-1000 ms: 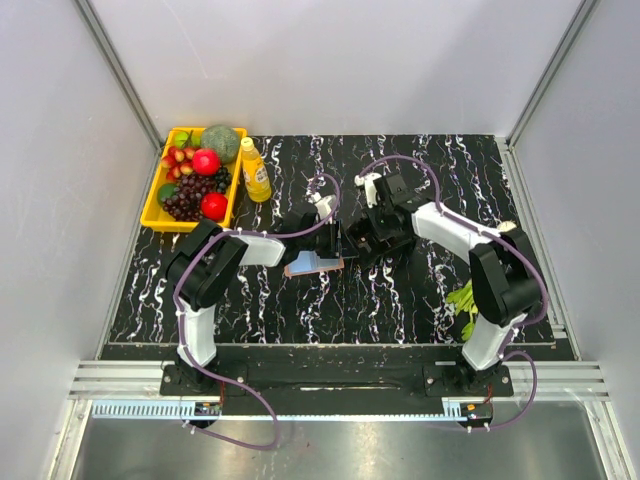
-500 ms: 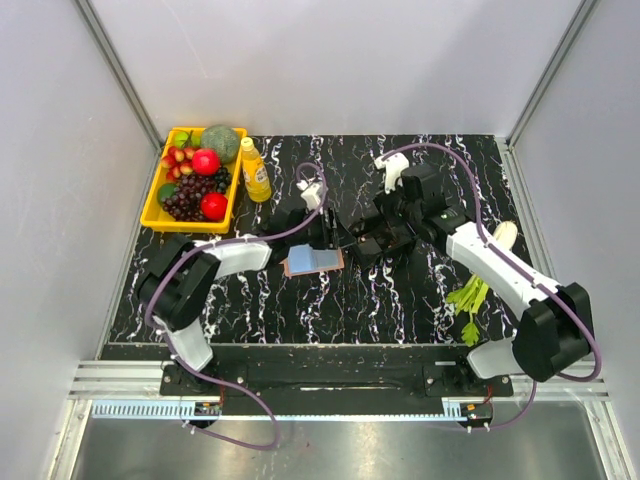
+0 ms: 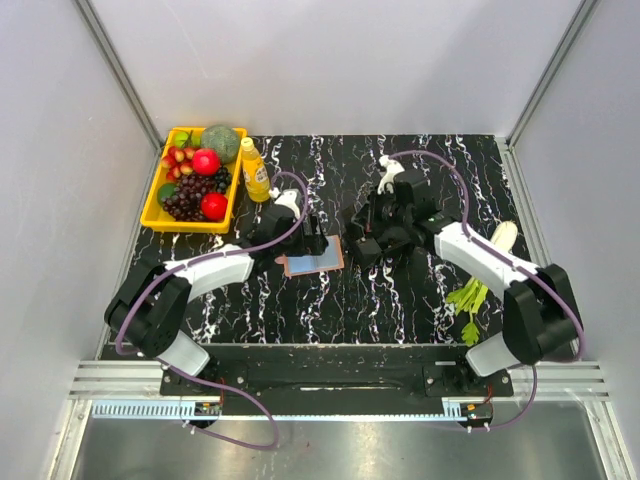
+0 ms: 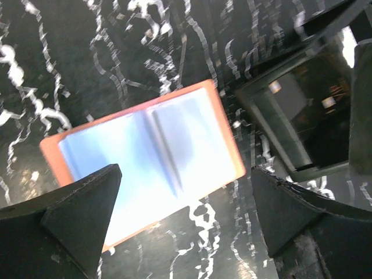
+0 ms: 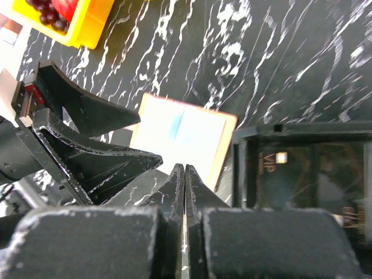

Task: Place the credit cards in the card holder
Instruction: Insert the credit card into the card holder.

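Bench: black marbled; bare surface runs along the card holder's near and far edges.
Left arm: jaws spread wide, card holder framed between them.
Right arm: jaws pressed together above the holder's box-side edge.
Box: black, open, just right of the holder.
Card holder: open flat, pale inside up, long axis left-right, slightly tilted.
Card: dark, glossy, inside the box.

From overhead I get bright, even light, with only soft, faint shadows on the bench, and everything is sharp. My left wrist view is mostly sharp, and the card holder glares almost white in places. On the right wrist view, the right gripper looks soft close up.
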Motion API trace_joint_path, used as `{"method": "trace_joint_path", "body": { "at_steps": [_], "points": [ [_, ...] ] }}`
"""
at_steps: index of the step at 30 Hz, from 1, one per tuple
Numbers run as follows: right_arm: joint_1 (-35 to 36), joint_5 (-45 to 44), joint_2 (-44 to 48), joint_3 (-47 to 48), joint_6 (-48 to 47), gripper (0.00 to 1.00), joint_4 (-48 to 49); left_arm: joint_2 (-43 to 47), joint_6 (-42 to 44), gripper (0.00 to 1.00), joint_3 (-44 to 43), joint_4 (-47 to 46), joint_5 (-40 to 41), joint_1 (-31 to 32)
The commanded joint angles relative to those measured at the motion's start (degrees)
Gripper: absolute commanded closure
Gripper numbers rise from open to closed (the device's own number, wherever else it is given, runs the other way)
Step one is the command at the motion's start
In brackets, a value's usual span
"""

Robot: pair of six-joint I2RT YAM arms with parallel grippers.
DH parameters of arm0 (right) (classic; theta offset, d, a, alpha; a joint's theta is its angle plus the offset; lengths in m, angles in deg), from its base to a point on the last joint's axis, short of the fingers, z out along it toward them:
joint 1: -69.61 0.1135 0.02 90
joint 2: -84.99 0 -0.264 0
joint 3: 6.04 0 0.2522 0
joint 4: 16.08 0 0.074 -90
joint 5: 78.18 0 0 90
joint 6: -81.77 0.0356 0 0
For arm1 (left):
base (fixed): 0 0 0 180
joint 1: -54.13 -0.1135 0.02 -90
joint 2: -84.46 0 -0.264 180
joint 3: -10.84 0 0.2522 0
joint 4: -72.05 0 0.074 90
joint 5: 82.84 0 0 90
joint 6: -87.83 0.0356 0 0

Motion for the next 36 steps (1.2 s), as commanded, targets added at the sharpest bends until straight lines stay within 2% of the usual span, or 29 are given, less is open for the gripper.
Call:
{"method": "trace_joint_path", "body": {
  "at_steps": [1, 5, 11, 16, 18, 20, 24, 28, 36],
  "points": [
    [0.3, 10.2, -5.2, -3.8, 11.4, 1.00, 11.0, 1.3, 1.9, 0.01, 3.0, 3.4, 5.7, -0.4],
    [0.3, 13.0, -9.3, -6.0, 15.6, 1.00, 17.5, 1.4, 0.7, 0.04, 5.0, 2.1, 5.1, -1.4],
    [0.9, 16.1, -14.5, -4.9, 17.7, 1.00, 21.1, -1.0, -0.1, 0.20, 5.3, -0.8, 0.3, -4.0],
    [1.1, 15.6, -18.6, -2.3, 18.0, 1.00, 21.2, -3.7, 0.1, 0.39, 5.2, -0.9, -2.6, -5.8],
    [1.4, 15.8, -20.0, -1.6, 18.6, 1.00, 22.1, -4.2, 0.2, 0.42, 5.6, -1.1, -3.1, -6.4],
    [2.0, 15.7, -21.5, -0.5, 18.5, 1.00, 22.0, -4.7, 0.6, 0.53, 5.4, -0.3, -3.0, -6.9],
    [2.9, 14.9, -24.0, 0.6, 20.0, 1.00, 22.7, -5.2, 1.4, 0.54, 5.7, -0.2, -3.8, -7.6],
    [5.2, 9.6, -25.1, 0.7, 21.1, 1.00, 21.2, -6.0, 1.7, 0.62, 5.5, 1.0, -3.7, -7.5],
    [5.5, 6.6, -27.0, -5.0, 29.1, 1.00, 31.6, -5.5, 1.4, 0.63, 6.8, 0.9, -3.3, -7.5]
  ]
}}
